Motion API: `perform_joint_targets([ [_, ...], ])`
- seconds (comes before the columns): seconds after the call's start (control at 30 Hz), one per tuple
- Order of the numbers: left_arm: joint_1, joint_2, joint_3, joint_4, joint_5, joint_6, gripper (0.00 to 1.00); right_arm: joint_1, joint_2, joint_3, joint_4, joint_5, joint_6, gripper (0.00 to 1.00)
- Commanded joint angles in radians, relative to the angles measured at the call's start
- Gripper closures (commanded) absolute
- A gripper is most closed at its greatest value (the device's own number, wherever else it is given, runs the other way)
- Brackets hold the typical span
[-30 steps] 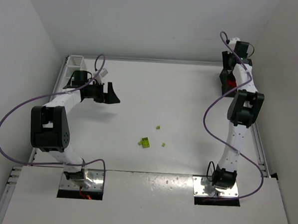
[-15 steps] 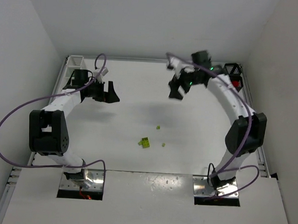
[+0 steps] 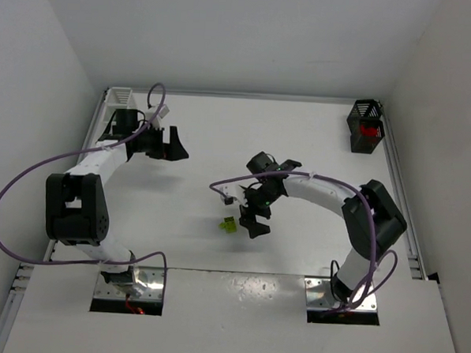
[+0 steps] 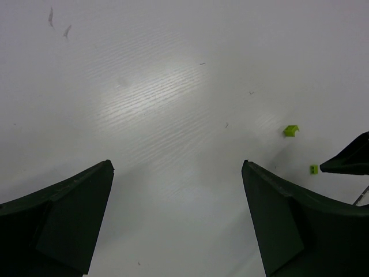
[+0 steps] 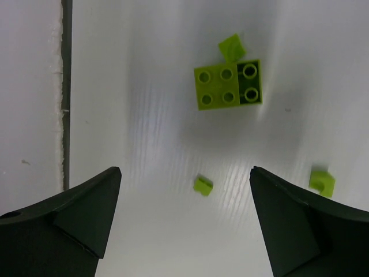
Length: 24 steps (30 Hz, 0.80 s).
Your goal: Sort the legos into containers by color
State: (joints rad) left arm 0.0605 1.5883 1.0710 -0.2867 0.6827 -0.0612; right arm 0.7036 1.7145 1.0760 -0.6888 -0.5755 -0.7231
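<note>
The legos in view are lime and dark green. A lime square brick joined to a dark green one [image 5: 228, 85] lies beside a loose lime tile [image 5: 232, 47], and this cluster [image 3: 229, 224] sits mid-table. My right gripper [image 3: 253, 217] hovers just right of it, open and empty [image 5: 184, 170]. A tiny lime piece [image 5: 202, 185] lies on the table between its fingers, another [image 5: 321, 180] by the right finger. My left gripper [image 3: 178, 146] is open and empty [image 4: 177, 164] at the left, far from two lime bits [image 4: 291, 130]. The containers are a black bin [image 3: 365, 126] holding red and a white bin [image 3: 119, 99].
The black bin stands in the far right corner and the white bin in the far left corner. A raised rail [image 3: 398, 185] edges the table. A seam [image 5: 66, 92] runs along the left in the right wrist view. My right finger's dark tip [image 4: 351, 161] shows in the left wrist view.
My right arm swung from the black bin at the far right to the middle of the table, and its jaws opened wide. The left arm barely moved.
</note>
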Motion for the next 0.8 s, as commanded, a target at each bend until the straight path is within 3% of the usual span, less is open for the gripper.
perform_joint_targets([
  [0.0, 0.019, -0.005, 0.015, 0.037, 0.028, -0.011, 0.0, 0.068, 0.037, 0.044, 0.092, 0.002, -0.058, 0.06],
  [0.2, 0.038, -0.016, -0.012, 0.037, 0.028, 0.017, 0.0, 0.125, 0.117, 0.079, 0.153, 0.081, -0.049, 0.0],
  [0.43, 0.065, -0.016, -0.022, 0.037, 0.048, 0.017, 0.0, 0.166, 0.158, 0.098, 0.227, 0.189, -0.006, 0.0],
  [0.77, 0.075, -0.007, -0.022, 0.037, 0.057, 0.026, 0.0, 0.195, 0.177, 0.098, 0.25, 0.21, 0.004, 0.0],
])
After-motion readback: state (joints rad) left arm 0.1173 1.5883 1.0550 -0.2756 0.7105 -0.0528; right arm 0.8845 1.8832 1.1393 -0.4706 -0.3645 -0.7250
